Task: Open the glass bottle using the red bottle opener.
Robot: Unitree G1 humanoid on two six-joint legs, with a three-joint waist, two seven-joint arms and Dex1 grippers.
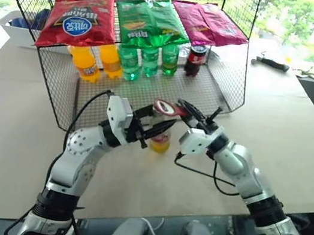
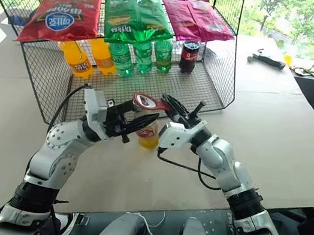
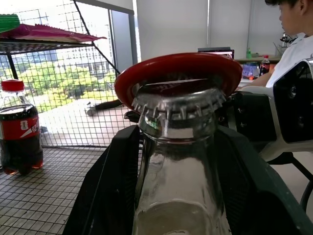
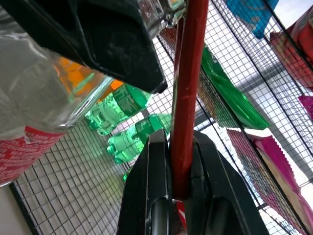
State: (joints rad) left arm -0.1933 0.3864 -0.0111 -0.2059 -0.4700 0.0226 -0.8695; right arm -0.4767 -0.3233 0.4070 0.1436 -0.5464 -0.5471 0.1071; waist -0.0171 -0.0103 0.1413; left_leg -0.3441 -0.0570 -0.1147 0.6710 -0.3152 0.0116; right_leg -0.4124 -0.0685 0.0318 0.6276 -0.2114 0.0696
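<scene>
The glass bottle (image 3: pixel 178 161) stood on the brown table (image 1: pixel 15 129) at the middle of the scene, its neck clamped between the black fingers of the left gripper (image 1: pixel 156 131), which reached in from eight o'clock. The red bottle opener (image 1: pixel 165 108) was pinched by its handle in the tightly pressed right gripper (image 4: pixel 180 169), coming from four o'clock. Its ring head was laid over the crimped metal cap (image 3: pixel 177 104). At twelve o'clock stood a wire rack (image 1: pixel 225 75) with green bottles (image 1: pixel 149 60).
</scene>
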